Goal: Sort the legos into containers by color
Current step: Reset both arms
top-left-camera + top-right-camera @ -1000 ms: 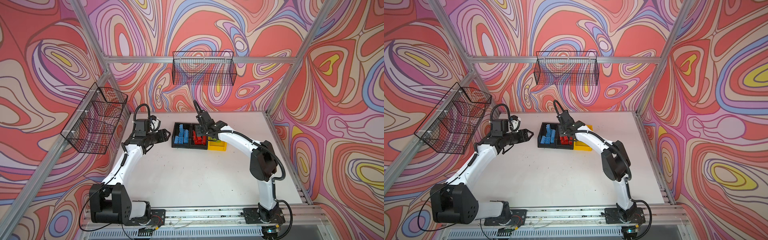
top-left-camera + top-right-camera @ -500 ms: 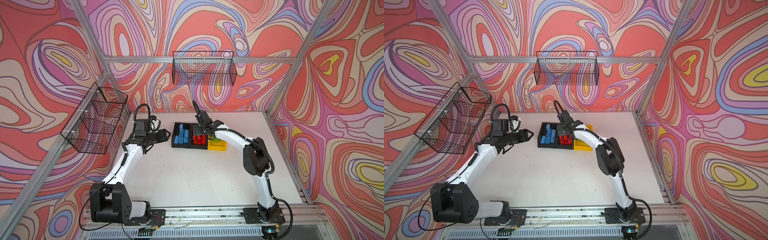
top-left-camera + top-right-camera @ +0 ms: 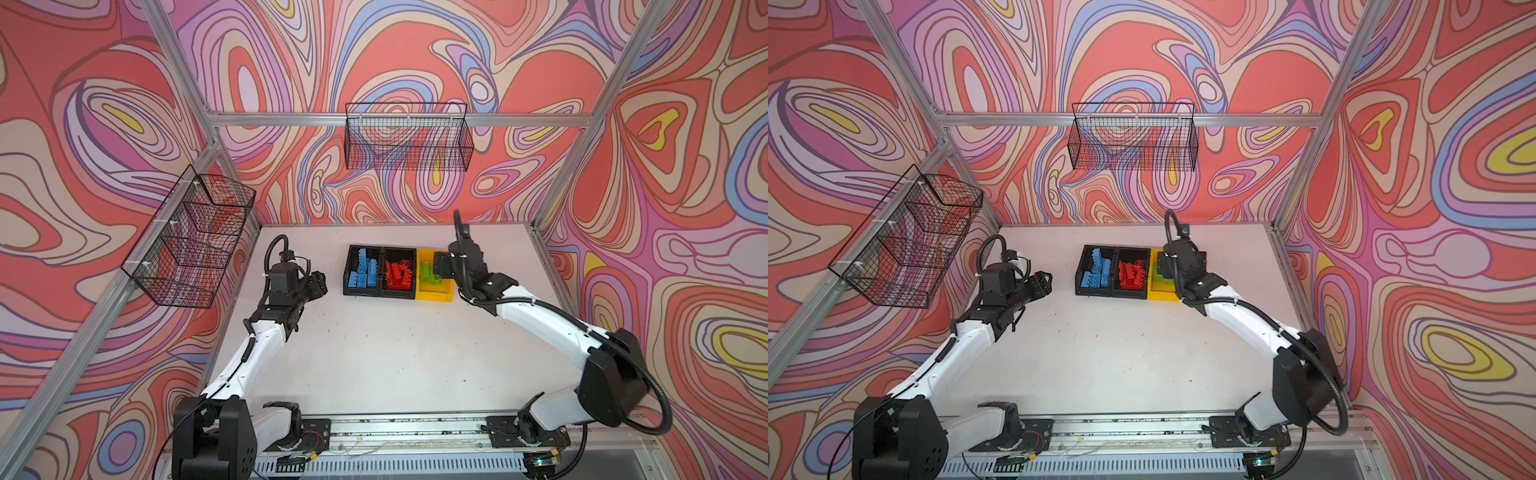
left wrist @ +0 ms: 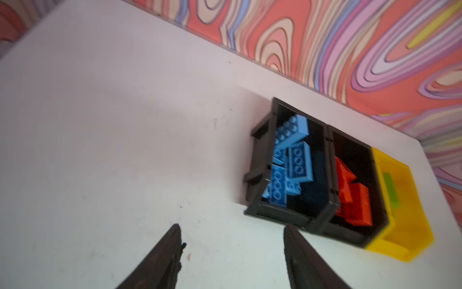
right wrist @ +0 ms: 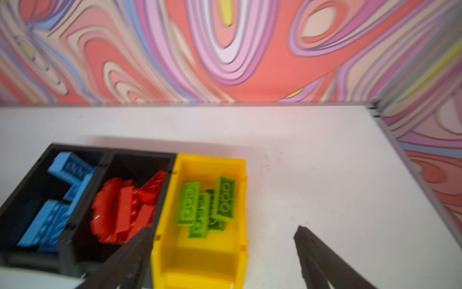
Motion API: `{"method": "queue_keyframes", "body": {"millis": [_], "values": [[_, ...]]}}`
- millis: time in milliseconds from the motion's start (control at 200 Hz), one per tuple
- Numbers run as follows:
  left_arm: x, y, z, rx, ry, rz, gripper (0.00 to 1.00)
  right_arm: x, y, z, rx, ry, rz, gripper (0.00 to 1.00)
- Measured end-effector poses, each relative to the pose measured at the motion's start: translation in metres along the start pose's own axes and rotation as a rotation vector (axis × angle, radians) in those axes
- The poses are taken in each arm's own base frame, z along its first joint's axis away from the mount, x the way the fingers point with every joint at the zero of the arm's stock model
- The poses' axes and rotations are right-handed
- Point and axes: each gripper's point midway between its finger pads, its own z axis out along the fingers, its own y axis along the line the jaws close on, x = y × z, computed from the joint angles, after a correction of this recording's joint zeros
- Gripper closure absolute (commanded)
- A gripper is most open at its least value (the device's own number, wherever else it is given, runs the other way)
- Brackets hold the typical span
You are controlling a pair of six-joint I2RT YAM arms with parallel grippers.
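Black-fingered and spread, with nothing between its fingers, your left pincer hovers over the white counter, near the left black bin but apart from it. Blue bricks lie in that bin, red bricks in the middle black bin and green bricks in the yellow bin at the right end. Your right pincer hangs over the yellow bin, spread wide and empty.

A white, speckled counter sits between swirl-patterned walls. One black wire basket hangs above the counter's far edge, and a divided basket hangs above its left edge.
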Motion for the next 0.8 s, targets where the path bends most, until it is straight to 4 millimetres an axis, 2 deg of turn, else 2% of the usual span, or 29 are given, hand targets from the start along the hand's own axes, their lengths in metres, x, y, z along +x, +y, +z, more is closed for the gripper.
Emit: {"method": "queue_keyframes", "body": {"millis": [55, 140, 250, 396, 466, 536, 606, 701, 796], "values": [[0.007, 0.019, 0.004, -0.074, -0.045, 0.003, 0.30, 0.011, -0.038, 0.002, 0.104, -0.028, 0.030, 0.04], [0.017, 0.044, 0.008, -0.163, -0.098, 0.025, 0.30, 0.042, -0.090, 0.008, 0.264, -0.045, 0.046, 0.04], [0.026, 0.063, 0.015, -0.244, -0.114, 0.081, 0.30, 0.083, -0.122, 0.017, 0.368, -0.049, 0.031, 0.05], [0.024, 0.071, 0.025, -0.290, -0.141, 0.131, 0.29, 0.112, -0.134, 0.035, 0.400, -0.060, -0.005, 0.06], [0.028, 0.074, 0.030, -0.300, -0.153, 0.168, 0.28, 0.111, -0.133, 0.041, 0.395, -0.091, -0.022, 0.04], [0.035, 0.075, 0.031, -0.298, -0.146, 0.214, 0.26, 0.108, -0.133, 0.038, 0.375, -0.153, -0.024, 0.04], [0.036, 0.075, 0.032, -0.293, -0.164, 0.255, 0.23, 0.110, -0.140, 0.035, 0.363, -0.195, -0.013, 0.04], [0.028, 0.071, 0.036, -0.280, -0.214, 0.296, 0.20, 0.117, -0.151, 0.041, 0.359, -0.209, -0.001, 0.04], [0.035, 0.069, 0.051, -0.252, -0.210, 0.339, 0.10, 0.116, -0.151, 0.048, 0.314, -0.210, 0.003, 0.04]]}}
